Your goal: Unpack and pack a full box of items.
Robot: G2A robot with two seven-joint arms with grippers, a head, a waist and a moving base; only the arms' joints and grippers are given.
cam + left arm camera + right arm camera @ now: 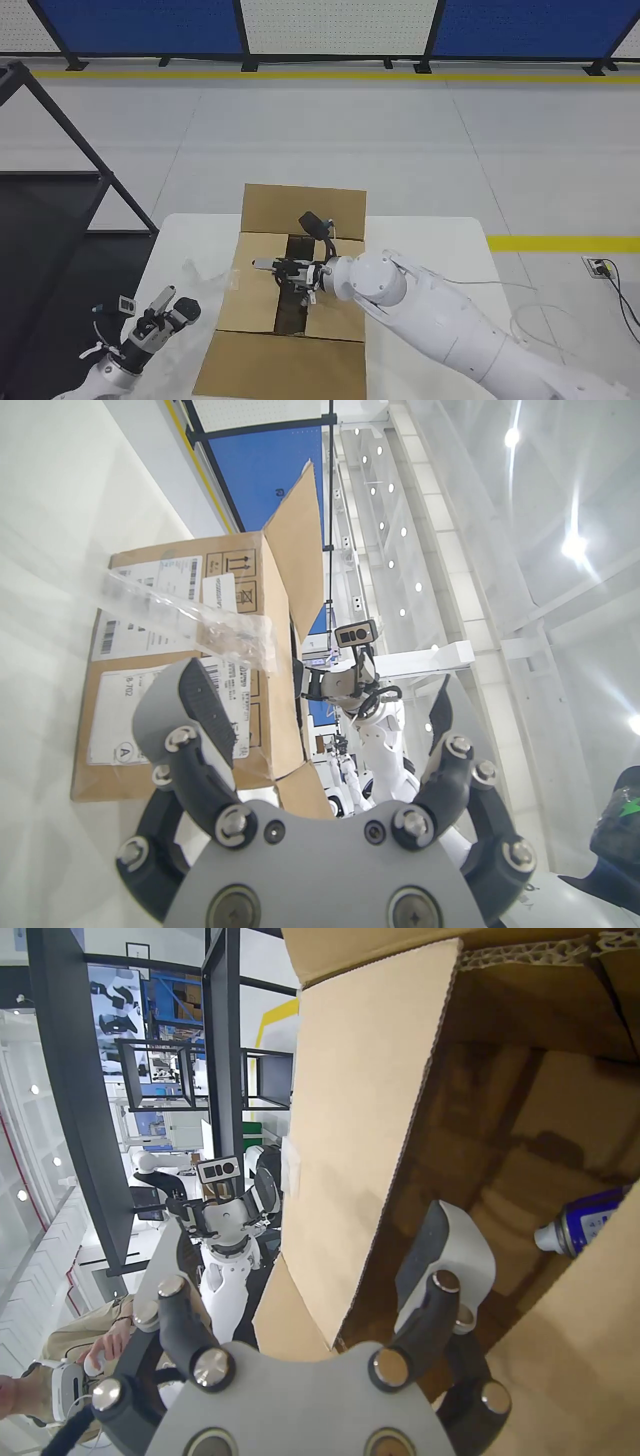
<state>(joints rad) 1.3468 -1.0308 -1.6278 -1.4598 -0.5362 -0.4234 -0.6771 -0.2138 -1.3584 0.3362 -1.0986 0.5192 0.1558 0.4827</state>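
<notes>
Unpacking step, likely. Box (303,210) mid-surface (420,250), outer flaps open, inner ones still mostly closed. Right gripper (305,1248) at opening, fingers released, straddling 1 flap edge. Blue can (580,1228) lies inside. Left gripper (320,695) released, off to box's side, near strip of clear tape (235,630). Next: clear flap, descend onto can.

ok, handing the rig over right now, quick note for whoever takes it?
Left gripper: open, empty, at a near corner of the table, facing the box's labelled side.
Right gripper: open, empty, at the box opening, with a flap edge between its fingers, not clamped.
Things: box stands partly open on the table. A strip of clear tape sticks out from its side. A blue can lies inside.
Done: outer flaps open, inner ones still mostly closed.
Left: take out the can and whatever else is inside (most of the interior is hidden), then repack.
</notes>
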